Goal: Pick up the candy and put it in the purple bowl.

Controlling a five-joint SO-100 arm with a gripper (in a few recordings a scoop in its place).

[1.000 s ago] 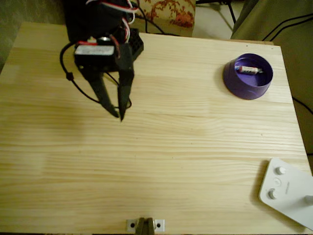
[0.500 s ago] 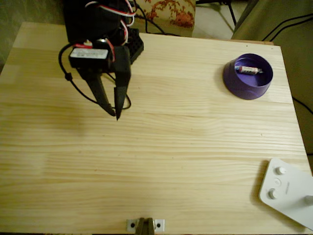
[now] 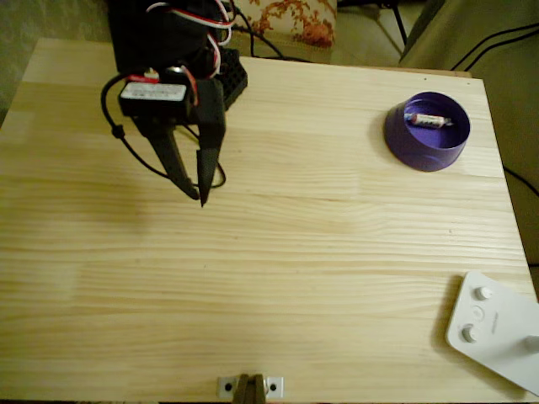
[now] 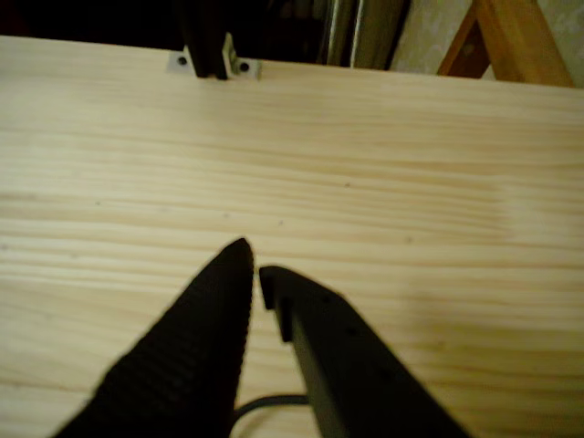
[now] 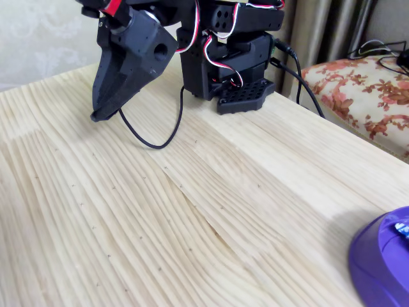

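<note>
Crosswise in purple bowl (image 3: 427, 143): candy (image 3: 428, 120), ends left-right

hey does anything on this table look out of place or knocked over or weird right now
Nothing stands out. The candy lies flat inside the purple bowl, which sits upright. The gripper hangs closed and empty above bare wood, a loose black cable trailing beneath it.

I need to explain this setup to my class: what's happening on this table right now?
A black robot arm's claw hangs over the left part of the wooden table in the overhead view, shut and holding nothing. The candy already lies inside the purple bowl at the far right, well away from the claw. A white device with knobs sits at the bottom right corner.
</note>
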